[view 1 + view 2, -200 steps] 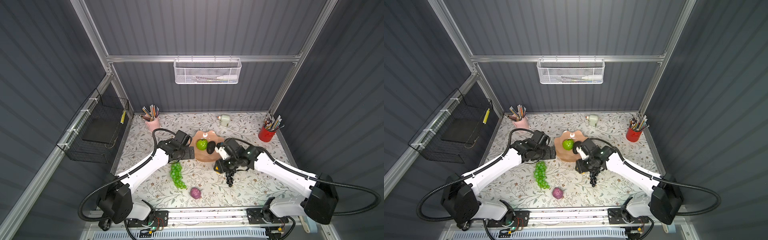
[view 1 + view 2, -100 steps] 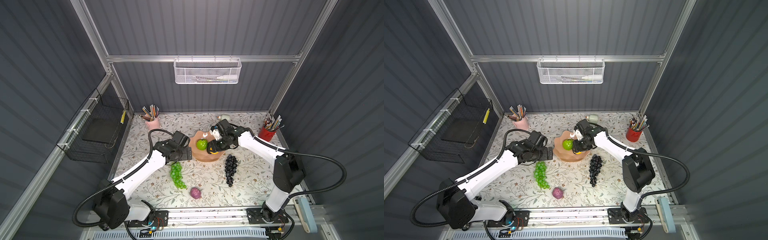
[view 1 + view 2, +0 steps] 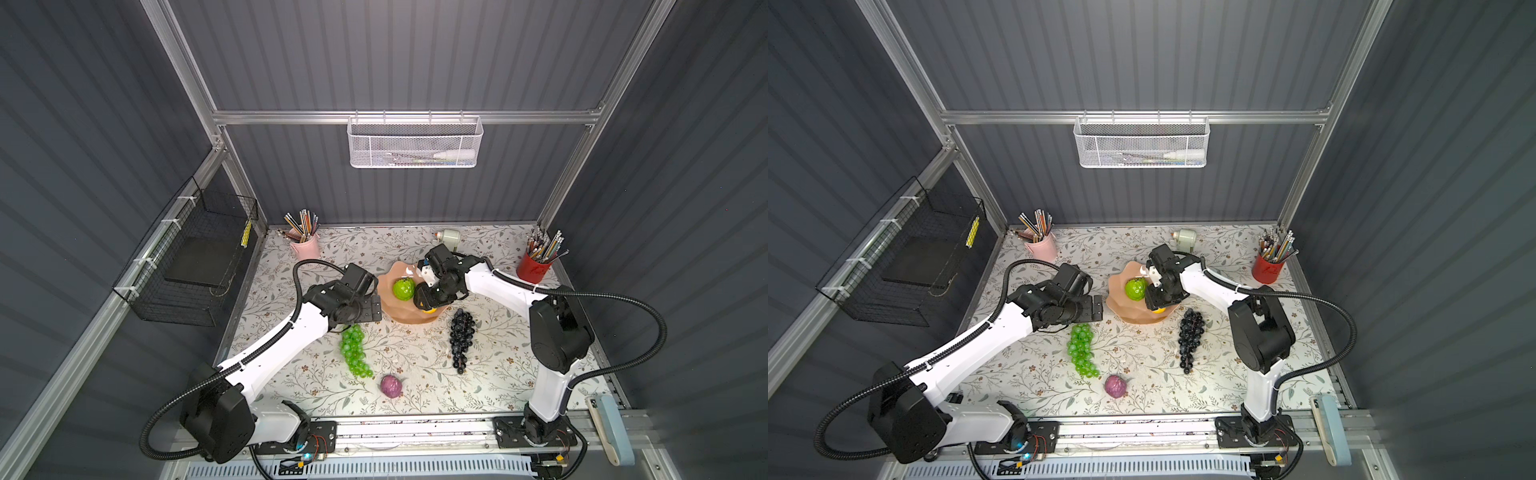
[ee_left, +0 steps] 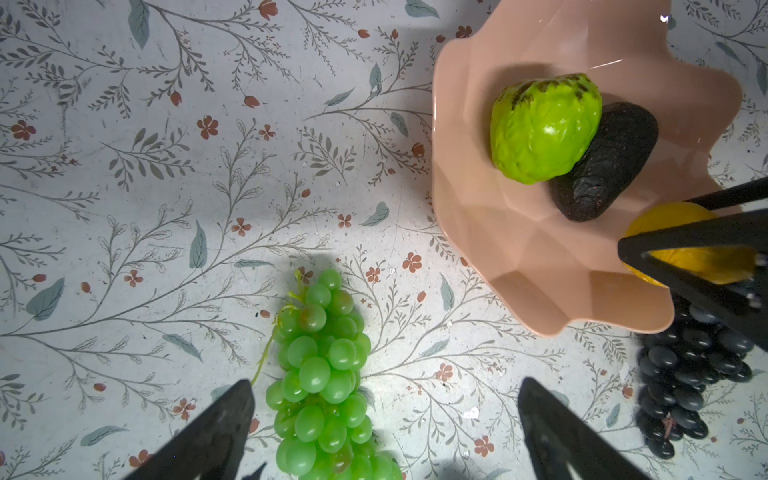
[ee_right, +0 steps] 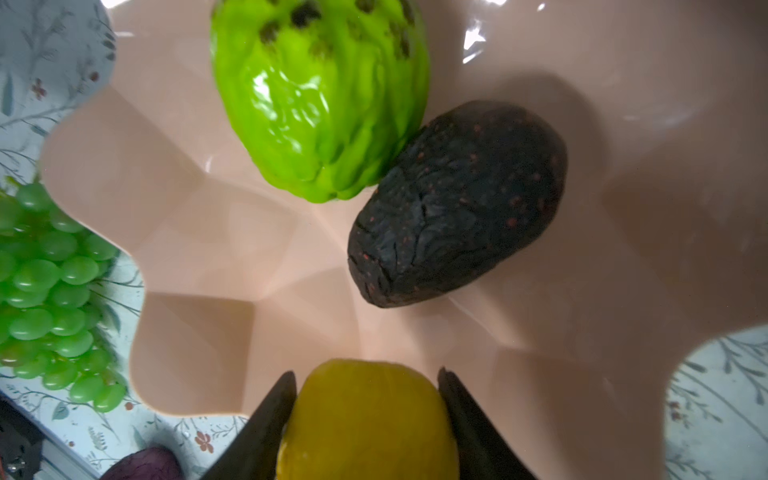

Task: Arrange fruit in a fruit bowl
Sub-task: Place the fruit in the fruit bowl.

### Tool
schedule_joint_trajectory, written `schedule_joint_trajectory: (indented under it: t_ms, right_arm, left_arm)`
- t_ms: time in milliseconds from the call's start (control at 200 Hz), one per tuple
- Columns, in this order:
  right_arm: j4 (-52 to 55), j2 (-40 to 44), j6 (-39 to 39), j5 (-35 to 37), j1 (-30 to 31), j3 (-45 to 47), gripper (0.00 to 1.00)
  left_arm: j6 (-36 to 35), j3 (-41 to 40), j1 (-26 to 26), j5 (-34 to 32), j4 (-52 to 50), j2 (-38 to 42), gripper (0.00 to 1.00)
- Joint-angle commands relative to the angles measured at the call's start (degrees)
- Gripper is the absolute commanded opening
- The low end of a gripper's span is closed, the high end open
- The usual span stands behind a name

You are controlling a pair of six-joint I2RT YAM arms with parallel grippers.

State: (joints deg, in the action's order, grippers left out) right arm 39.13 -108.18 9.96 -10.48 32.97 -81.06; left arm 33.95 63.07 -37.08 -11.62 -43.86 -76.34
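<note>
Top views: gripping small yellow fruit (image 3: 429, 310) in right gripper (image 3: 424, 302), hanging over near-right rim of fruit bowl (image 3: 401, 318), beside lime-green fruit (image 3: 403, 289). Holding left gripper (image 3: 371, 306) wide and empty just left of bowl, above green grape bunch (image 3: 354, 351). Noting dark grape bunch (image 3: 460, 336) and purple fruit (image 3: 390, 385) lying on tabletop nearer front edge.

Left wrist: showing avocado (image 4: 604, 162) touching lime-green fruit inside bowl.

Right wrist: facing avocado just ahead of yellow fruit, lime-green fruit beyond; probably needing only a short lowering and release.

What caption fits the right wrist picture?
Right end effector holding the yellow fruit over the pink bowl, avocado and green fruit inside.
</note>
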Motion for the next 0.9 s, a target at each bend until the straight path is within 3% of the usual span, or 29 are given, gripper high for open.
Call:
schedule_joint_trajectory:
  t_ms: [0,305,585,895]
  right_arm:
    - [1.94,-1.59,-2.02,2.0,0.02,-2.02,0.53]
    - [1.63,-4.65,-2.66,2.57,-0.01,-4.66,0.59]
    - [1.35,-6.17,-3.34,2.27,0.05,-6.17,0.72]
    - [5.66,3.31,-4.36,4.68,-0.01,-8.88,0.81]
  left_arm:
    - [0.59,-0.14,-0.1,-0.68,-0.79,0.05,0.99]
    - [-0.68,1.62,-0.09,0.89,-3.24,-0.82,1.0]
    - [-2.8,5.89,-0.1,3.72,-8.54,-3.19,1.0]
    - [-3.3,6.55,-0.8,14.77,-13.88,-4.52,1.0]
